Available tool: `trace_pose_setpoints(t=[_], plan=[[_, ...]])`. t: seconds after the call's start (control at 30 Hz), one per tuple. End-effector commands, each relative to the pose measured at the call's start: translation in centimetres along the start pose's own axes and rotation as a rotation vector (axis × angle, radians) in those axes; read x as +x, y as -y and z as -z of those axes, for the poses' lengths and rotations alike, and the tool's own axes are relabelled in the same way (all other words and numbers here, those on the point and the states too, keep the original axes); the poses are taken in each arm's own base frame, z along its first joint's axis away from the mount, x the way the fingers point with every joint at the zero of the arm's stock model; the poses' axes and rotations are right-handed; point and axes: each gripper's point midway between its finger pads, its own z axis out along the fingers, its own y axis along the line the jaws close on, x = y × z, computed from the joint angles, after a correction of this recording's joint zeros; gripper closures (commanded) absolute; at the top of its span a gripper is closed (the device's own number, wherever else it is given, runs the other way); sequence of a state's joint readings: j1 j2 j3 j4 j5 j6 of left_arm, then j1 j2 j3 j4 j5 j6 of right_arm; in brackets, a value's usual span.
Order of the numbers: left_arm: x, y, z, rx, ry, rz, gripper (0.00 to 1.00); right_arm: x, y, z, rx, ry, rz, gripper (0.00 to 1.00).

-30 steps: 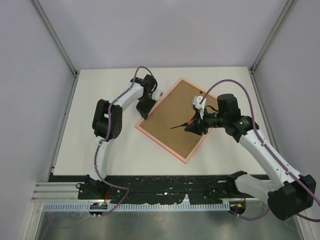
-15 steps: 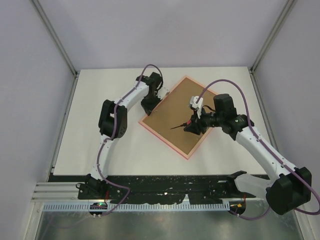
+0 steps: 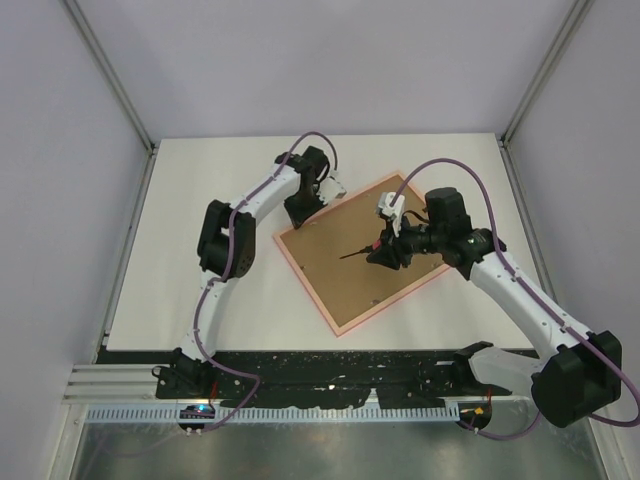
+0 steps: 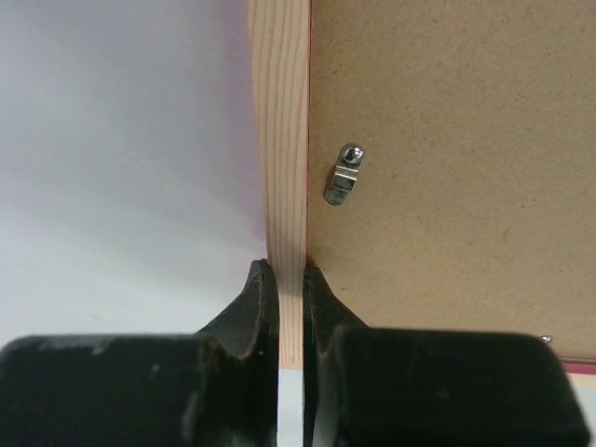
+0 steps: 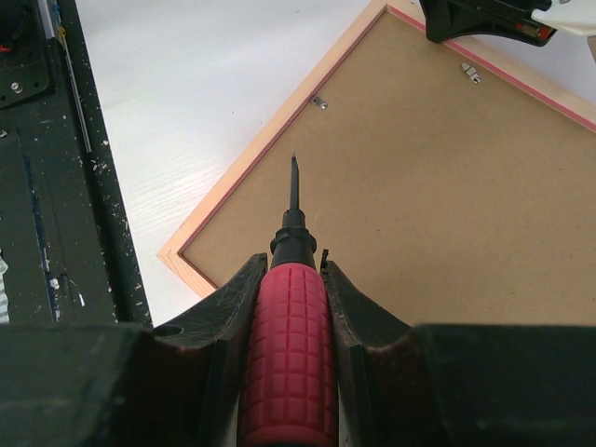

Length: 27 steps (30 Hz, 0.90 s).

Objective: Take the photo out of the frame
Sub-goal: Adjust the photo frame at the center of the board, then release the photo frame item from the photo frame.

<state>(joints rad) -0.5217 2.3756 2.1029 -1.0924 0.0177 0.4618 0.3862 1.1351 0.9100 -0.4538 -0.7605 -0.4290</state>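
The frame (image 3: 303,280) lies face down on the white table, its salmon back rim around a brown backing board (image 3: 350,275). The photo is hidden under that board. My left gripper (image 3: 303,210) is shut on the frame's rail (image 4: 284,140) near the far left corner, one finger on each side of the wood. My right gripper (image 3: 385,250) hovers over the board's middle, shut on a red-handled screwdriver (image 5: 287,326) whose thin tip (image 5: 294,177) points toward the near left rail (image 5: 237,177), above the board.
Small metal retaining tabs (image 4: 345,175) (image 5: 318,101) (image 5: 470,73) sit along the board's edges. A black base rail (image 3: 330,365) runs along the table's near edge. Pale enclosure walls stand at the left, right and back.
The left gripper has swung the frame clockwise on the table: its far corner went right, its near corner left. The right gripper with the screwdriver has barely moved.
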Motion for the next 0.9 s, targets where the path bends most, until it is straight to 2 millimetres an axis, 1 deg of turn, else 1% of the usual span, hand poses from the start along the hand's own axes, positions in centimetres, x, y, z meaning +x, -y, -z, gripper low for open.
trace_pose_setpoints(t=[0.0,0.07,0.23,0.33,0.4,0.5,0.53,0.6,0.63,0.67,0.7,0.73,0.77,0.8,0.83,0.87], plan=[[-2.2,-2.3,4.5,-0.122,0.104,-0.075,0.96,-1.1,0.3,-0.4,0.002,0.034,0.021,0.92],[-2.4,-2.6,4.8,-0.137,0.114,-0.091,0.93,-1.0,0.2,-0.5,-0.004,0.03,0.016,0.92],[-3.4,-3.8,6.2,-0.193,0.147,-0.085,0.8,-0.9,0.5,-1.0,0.01,0.026,0.007,0.92],[-3.8,-3.8,7.2,-0.204,0.174,-0.062,0.71,-1.3,1.1,-1.3,0.044,0.041,0.011,0.92],[-3.8,-3.9,7.9,-0.215,0.183,-0.044,0.67,-1.5,1.7,-1.6,0.078,0.046,0.007,0.92],[-3.8,-3.8,9.1,-0.219,0.203,-0.023,0.67,-1.9,2.4,-2.1,0.13,0.039,0.01,0.92],[-3.7,-3.6,9.5,-0.213,0.21,-0.013,0.66,-2.3,2.7,-2.2,0.14,0.042,0.015,0.92],[-3.3,-3.4,10.3,-0.186,0.228,0.022,0.66,-2.8,2.8,-2.7,0.151,0.033,0.031,0.92],[-3.0,-3.2,10.7,-0.168,0.241,0.045,0.66,-3.4,3.1,-3.1,0.16,0.027,0.047,0.92],[-2.7,-2.8,10.7,-0.129,0.253,0.065,0.66,-3.4,3.0,-3.3,0.159,0.014,0.06,0.92],[-2.2,-2.7,10.7,-0.099,0.265,0.092,0.66,-4.2,3.3,-3.9,0.168,0.006,0.076,0.92],[-1.6,-2.6,10.6,-0.072,0.27,0.119,0.66,-4.2,3.2,-4.2,0.164,-0.009,0.087,0.92],[-1.1,-2.9,10.6,-0.052,0.286,0.159,0.66,-5.1,3.5,-4.6,0.158,-0.006,0.098,0.92],[-0.7,-2.7,9.9,-0.021,0.287,0.183,0.65,-5.6,3.5,-4.8,0.157,-0.007,0.11,0.92],[-0.1,-3.0,9.7,0.0,0.297,0.219,0.66,-6.5,4.0,-5.3,0.159,0.0,0.117,0.92],[0.3,-3.2,9.2,0.019,0.303,0.247,0.66,-6.7,4.1,-5.7,0.16,-0.004,0.121,0.92]])
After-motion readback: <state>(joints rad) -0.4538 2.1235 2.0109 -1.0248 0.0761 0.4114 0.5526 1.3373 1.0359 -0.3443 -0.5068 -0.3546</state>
